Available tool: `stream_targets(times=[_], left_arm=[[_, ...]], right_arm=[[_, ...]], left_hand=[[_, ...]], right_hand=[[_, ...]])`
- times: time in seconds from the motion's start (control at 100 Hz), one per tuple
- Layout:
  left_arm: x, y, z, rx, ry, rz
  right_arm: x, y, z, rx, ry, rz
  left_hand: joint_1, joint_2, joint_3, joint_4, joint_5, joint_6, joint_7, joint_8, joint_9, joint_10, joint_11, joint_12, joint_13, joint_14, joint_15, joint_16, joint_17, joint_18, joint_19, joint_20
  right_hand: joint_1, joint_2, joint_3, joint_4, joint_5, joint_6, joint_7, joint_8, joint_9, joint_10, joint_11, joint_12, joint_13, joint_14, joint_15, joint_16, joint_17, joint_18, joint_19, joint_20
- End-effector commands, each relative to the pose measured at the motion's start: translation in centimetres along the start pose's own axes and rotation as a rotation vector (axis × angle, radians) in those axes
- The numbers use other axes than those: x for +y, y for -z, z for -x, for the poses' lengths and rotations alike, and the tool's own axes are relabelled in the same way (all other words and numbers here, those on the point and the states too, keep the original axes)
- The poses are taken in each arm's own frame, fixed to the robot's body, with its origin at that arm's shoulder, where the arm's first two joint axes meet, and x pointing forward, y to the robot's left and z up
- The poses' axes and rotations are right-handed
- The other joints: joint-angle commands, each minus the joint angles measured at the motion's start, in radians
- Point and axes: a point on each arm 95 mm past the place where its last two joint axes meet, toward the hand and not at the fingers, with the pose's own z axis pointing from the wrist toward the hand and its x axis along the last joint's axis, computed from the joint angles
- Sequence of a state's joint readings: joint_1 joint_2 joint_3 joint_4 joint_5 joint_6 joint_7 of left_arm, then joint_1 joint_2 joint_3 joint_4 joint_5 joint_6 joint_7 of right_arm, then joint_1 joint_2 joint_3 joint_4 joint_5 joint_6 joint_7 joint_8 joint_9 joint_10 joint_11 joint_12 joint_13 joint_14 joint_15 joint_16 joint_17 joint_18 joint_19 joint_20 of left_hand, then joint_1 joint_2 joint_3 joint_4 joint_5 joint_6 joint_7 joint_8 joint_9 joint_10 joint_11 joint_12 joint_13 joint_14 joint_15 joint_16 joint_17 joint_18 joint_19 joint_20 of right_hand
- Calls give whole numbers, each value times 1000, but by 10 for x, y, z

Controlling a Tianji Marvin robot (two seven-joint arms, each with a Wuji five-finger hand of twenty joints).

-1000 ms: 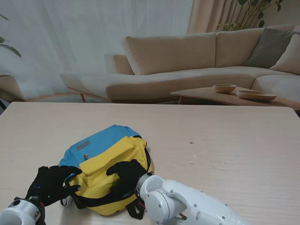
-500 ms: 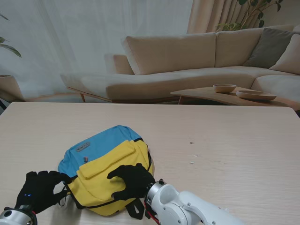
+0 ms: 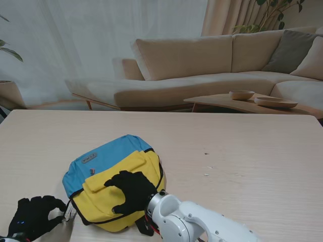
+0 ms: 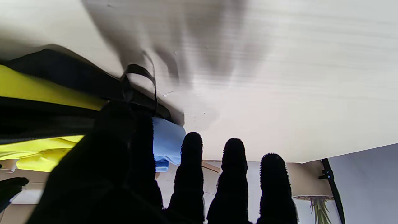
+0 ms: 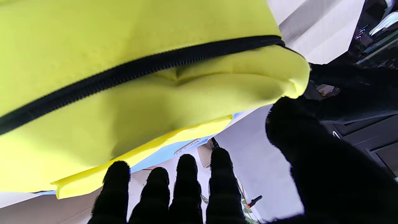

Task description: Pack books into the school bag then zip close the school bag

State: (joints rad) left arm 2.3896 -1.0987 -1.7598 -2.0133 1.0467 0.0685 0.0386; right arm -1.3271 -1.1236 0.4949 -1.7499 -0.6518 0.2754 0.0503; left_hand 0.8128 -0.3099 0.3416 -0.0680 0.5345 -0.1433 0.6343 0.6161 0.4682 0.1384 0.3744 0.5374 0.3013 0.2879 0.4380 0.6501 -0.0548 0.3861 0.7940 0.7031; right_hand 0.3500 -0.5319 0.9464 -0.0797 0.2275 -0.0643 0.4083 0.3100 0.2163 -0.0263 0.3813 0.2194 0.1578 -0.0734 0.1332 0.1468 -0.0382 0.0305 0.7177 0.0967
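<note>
Right robot hand (image 3: 130, 190) hovers just over the yellow front of the bag (image 3: 108, 174), fingers and thumb curved in an open C, gripping nothing. Left robot hand (image 3: 34, 216) sits at the bag's 8 o'clock, fingers curled around a thin black strap loop (image 4: 138, 82); whether it pinches the loop, cannot tell. Bag lies flat on the table (image 3: 242, 166), near edge, left of centre. Zipper (image 5: 130, 70) on the yellow pocket is closed.

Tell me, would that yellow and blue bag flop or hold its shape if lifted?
Probably flop: the school bag is soft fabric that creases and bulges. It lies low and wide, so it should slide rather than tip. Its weight can't be judged.
</note>
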Motion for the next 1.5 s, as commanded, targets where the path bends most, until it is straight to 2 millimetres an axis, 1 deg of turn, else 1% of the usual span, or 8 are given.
stream_targets(times=[0.0, 0.27, 0.47, 0.62, 0.85, 1.27, 1.37, 1.49], left_arm=[[9, 4, 1, -11, 19, 28], [13, -2, 0, -47, 69, 100], [13, -4, -1, -43, 87, 132], [11, -4, -2, -37, 52, 140], [10, -1, -5, -40, 15, 135], [18, -7, -11, -73, -29, 211], [21, -9, -12, -70, -40, 222], [22, -9, -13, -62, -47, 234]], right_arm=[[-11, 1, -2, 6, -5, -37], [-15, 1, 1, -2, -18, -51], [-15, 1, 2, -6, -21, -50], [-15, 1, 2, -7, -21, -53], [-16, 2, 2, -7, -24, -55], [-16, 2, 2, -13, -27, -49], [-16, 2, 2, -13, -27, -49], [-17, 2, 2, -14, -31, -49]], left_hand=[[47, 17, -70, 8, 47, -19, 13, -47, -47, -2, 8, 12, -49, -20, 8, 16, -29, -22, 4, 4], [50, 179, -237, 26, 86, 32, -80, -156, -133, -1, -16, 16, -124, -43, 0, 41, -46, -63, -94, 18], [74, 231, -316, 37, 274, 114, 68, -91, -168, -34, 7, 43, -167, -61, -1, 55, -48, -88, -184, 61], [76, 149, -271, 42, 215, 61, 191, 22, -184, -57, 3, 45, -176, -76, -9, 52, -47, -95, -203, 75], [35, 92, -172, 32, 38, 8, -44, -91, -227, -51, -15, 34, -185, -92, -8, 50, -45, -105, -204, 90], [8, 98, -137, 28, 106, 91, -57, -126, -291, -99, -73, 10, -234, -122, -45, 43, -56, -144, -289, 91], [21, 56, -127, 25, 135, 91, 108, -15, -288, -104, -72, 24, -232, -126, -58, 51, -51, -146, -309, 116], [8, -18, -86, 20, 23, 78, 434, 308, -290, -103, -55, 59, -232, -135, -67, 58, -48, -151, -321, 134]], right_hand=[[-17, -11, 29, 40, -26, -18, -8, -10, -26, -33, -13, -7, -30, -28, -1, -10, -11, -16, -24, -19], [-24, -4, 50, 47, -11, -16, -3, -10, -25, -29, 4, 2, -27, -28, 12, -3, -5, -11, -21, -20], [-25, -3, 66, 53, -7, -16, 0, -9, -25, -28, 14, 7, -25, -26, 17, 0, -1, -9, -17, -20], [-28, -3, 73, 55, -3, -17, 3, -8, -26, -26, 19, 9, -24, -24, 20, 2, -1, -8, -14, -18], [-28, -5, 82, 57, -3, -16, 5, -7, -26, -25, 28, 12, -21, -21, 25, 4, 1, -8, -10, -17], [-28, -8, 92, 58, 0, -14, 9, -5, -27, -22, 39, 16, -18, -19, 31, 8, 2, -7, -3, -13], [-28, -9, 94, 59, 1, -13, 10, -5, -27, -20, 41, 17, -17, -18, 33, 9, 2, -5, -1, -12], [-28, -9, 96, 59, 1, -12, 11, -5, -26, -21, 44, 18, -18, -18, 34, 10, 3, -5, 1, -11]])
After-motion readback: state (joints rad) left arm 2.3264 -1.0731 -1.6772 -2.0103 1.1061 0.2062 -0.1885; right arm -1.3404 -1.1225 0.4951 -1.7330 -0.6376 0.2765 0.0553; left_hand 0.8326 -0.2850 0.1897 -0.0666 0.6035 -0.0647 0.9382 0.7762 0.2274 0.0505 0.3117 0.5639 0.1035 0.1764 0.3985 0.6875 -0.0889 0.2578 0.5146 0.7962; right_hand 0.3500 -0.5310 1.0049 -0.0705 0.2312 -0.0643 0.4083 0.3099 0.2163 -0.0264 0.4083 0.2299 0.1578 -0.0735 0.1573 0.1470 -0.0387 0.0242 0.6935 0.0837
